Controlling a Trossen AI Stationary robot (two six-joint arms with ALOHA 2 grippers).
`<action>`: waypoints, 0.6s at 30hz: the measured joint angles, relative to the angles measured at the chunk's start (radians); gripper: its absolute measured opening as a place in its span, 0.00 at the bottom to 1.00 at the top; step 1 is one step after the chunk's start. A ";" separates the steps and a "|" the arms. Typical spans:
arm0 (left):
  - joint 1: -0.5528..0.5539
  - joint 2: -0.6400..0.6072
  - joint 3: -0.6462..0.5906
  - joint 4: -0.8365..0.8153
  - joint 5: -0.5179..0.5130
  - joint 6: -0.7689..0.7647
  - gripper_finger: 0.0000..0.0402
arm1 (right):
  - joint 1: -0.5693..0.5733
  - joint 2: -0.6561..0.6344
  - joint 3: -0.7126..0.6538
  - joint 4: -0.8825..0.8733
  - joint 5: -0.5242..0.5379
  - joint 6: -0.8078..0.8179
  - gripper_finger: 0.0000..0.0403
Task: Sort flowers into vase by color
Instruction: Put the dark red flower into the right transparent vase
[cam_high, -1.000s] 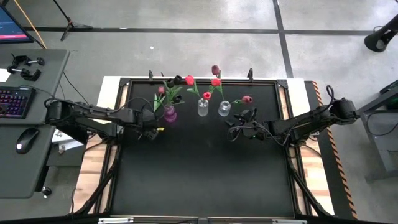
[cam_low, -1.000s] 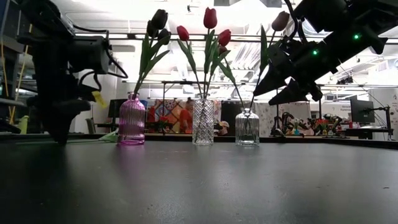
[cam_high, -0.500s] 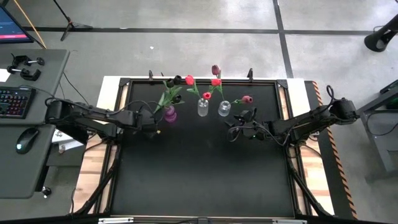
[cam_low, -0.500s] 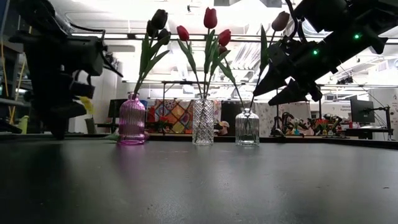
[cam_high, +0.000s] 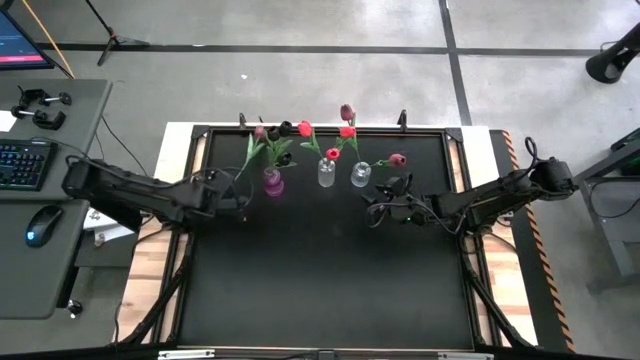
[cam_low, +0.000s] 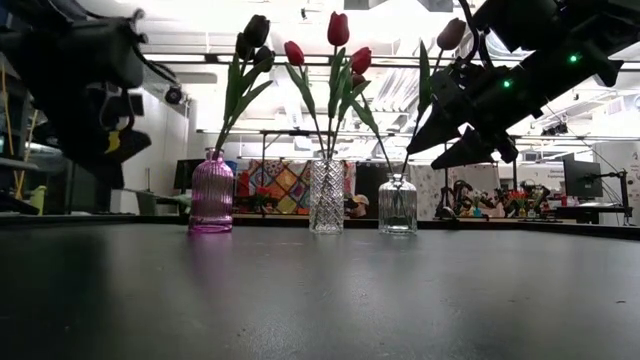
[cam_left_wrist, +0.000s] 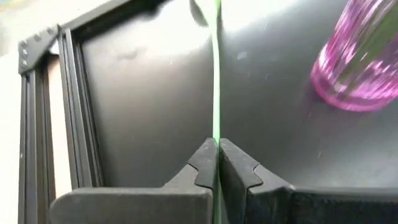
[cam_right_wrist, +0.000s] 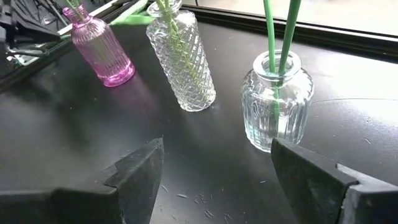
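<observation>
Three vases stand in a row near the table's far edge. The pink vase (cam_high: 272, 182) (cam_low: 211, 192) holds dark maroon tulips (cam_low: 257, 30). The tall clear vase (cam_high: 327, 172) (cam_low: 326, 196) holds red tulips (cam_low: 338, 28). The round clear vase (cam_high: 360, 175) (cam_right_wrist: 276, 102) holds a pink tulip (cam_low: 450, 33). My left gripper (cam_high: 242, 200) (cam_left_wrist: 217, 144) is left of the pink vase, shut on another pink tulip (cam_high: 259, 131). My right gripper (cam_high: 378, 208) (cam_right_wrist: 217, 155) hangs open just nearer than the round vase, touching nothing. My left gripper pinches the pink tulip's thin green stem (cam_left_wrist: 216, 118) between its two fingers. The stem runs on past the fingertips, along their line, toward the table's far edge. The flower is lifted clear of the table, with its head (cam_high: 259, 131) beyond the pink vase.
A black frame rail (cam_left_wrist: 68, 124) runs along the table's left side, close to my left gripper. The near half of the black table (cam_high: 320, 290) holds nothing. A desk with a keyboard and a mouse (cam_high: 35, 225) stands left of the table.
My left gripper has drawn back toward the table's left edge, staying shut on the pink tulip's stem. The tulip has gone with it, and its head now sits a little closer to the far edge. My right arm has kept still.
</observation>
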 joint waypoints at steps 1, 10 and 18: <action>-0.011 -0.010 0.000 -0.004 -0.019 -0.010 0.00 | 0.000 0.000 0.000 0.000 0.000 0.000 0.71; -0.075 -0.093 0.002 -0.014 -0.104 -0.056 0.00 | 0.000 0.000 0.000 0.000 0.000 0.000 0.71; -0.121 -0.117 0.002 -0.012 -0.057 -0.070 0.00 | 0.000 0.000 0.000 0.001 0.000 0.000 0.71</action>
